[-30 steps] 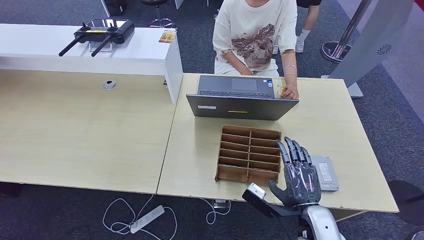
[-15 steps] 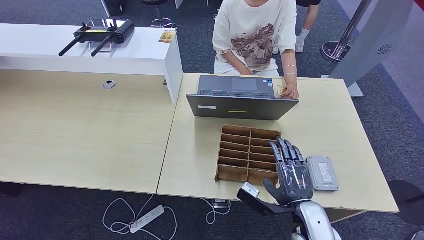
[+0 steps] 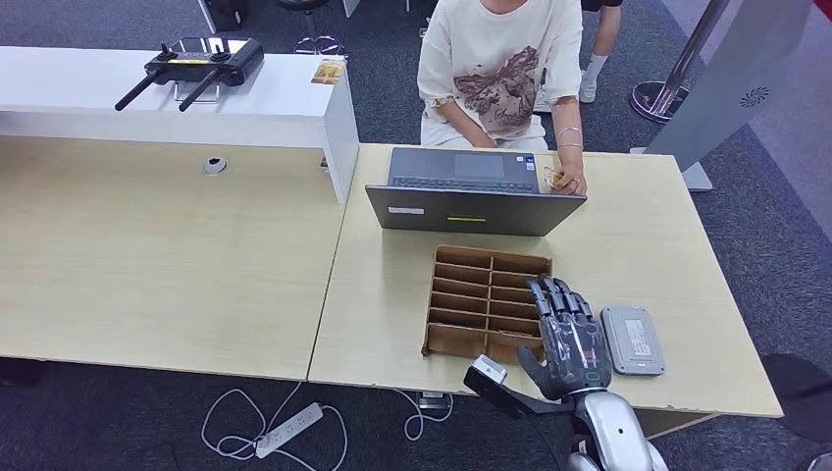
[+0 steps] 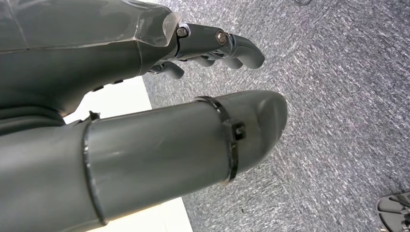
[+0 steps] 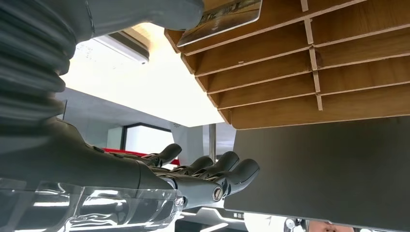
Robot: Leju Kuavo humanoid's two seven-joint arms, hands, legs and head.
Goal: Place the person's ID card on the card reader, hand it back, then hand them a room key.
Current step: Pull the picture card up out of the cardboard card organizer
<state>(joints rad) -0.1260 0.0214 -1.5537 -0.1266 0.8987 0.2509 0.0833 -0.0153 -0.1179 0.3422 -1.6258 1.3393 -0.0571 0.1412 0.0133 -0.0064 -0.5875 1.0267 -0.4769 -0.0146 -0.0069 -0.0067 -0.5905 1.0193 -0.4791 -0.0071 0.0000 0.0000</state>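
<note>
The right hand sits at lower centre-right of the head view, palm down, fingers stretched out and slightly apart over the right edge of the brown divided tray, holding nothing. In the right wrist view a card lies in one of the tray's slots, its print too blurred to read. The grey card reader lies just right of the hand on the light wood table; its label is too small to read. The left hand hangs over grey carpet, fingers open and extended, empty. At upper centre a person in a cream printed shirt rests a hand by an open laptop.
</note>
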